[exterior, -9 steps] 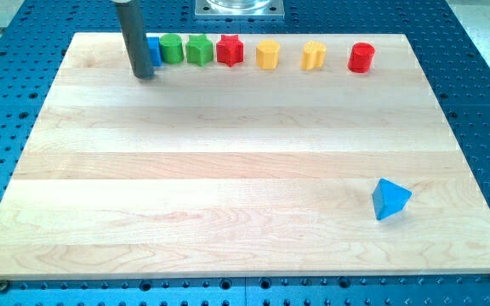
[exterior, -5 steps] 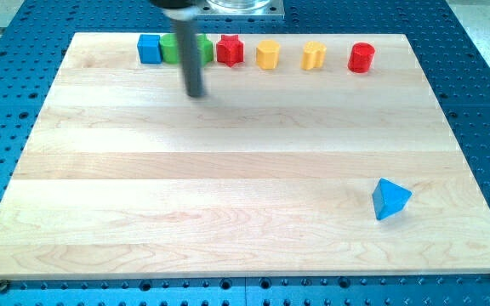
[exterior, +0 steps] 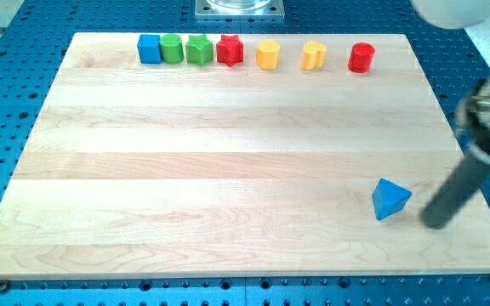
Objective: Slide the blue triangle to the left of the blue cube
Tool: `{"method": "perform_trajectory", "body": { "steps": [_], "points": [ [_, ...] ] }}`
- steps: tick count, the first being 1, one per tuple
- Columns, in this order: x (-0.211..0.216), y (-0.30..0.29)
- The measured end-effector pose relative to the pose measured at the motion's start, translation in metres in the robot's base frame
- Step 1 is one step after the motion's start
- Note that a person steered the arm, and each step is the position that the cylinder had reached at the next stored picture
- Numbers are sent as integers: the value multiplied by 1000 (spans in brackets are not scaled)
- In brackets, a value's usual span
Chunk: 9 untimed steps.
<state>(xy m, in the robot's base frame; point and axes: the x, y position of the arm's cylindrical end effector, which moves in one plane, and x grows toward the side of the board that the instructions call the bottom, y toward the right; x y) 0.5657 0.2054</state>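
The blue triangle (exterior: 390,200) lies near the board's lower right. The blue cube (exterior: 149,48) stands at the left end of a row of blocks along the view's top. My tip (exterior: 435,224) rests on the board just to the right of the blue triangle and slightly below it, a small gap apart from it. The rod slants up to the view's right.
Right of the blue cube the row holds a green cylinder (exterior: 172,48), a green block (exterior: 199,50), a red star-shaped block (exterior: 230,50), a yellow block (exterior: 267,54), a yellow heart-shaped block (exterior: 313,55) and a red cylinder (exterior: 361,57). The wooden board (exterior: 228,153) lies on a blue perforated table.
My tip has swept from the top left near the blue cube across the board to the lower right beside the blue triangle. No block has moved.
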Motion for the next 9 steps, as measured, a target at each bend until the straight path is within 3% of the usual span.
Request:
{"method": "perform_trajectory", "body": {
  "steps": [1,2,3,4,5,6,9],
  "points": [
    [-27,-62],
    [-46,-166],
    [-49,-217],
    [-32,-112],
    [-33,-44],
    [-49,-25],
    [-101,-173]
  ]
}}
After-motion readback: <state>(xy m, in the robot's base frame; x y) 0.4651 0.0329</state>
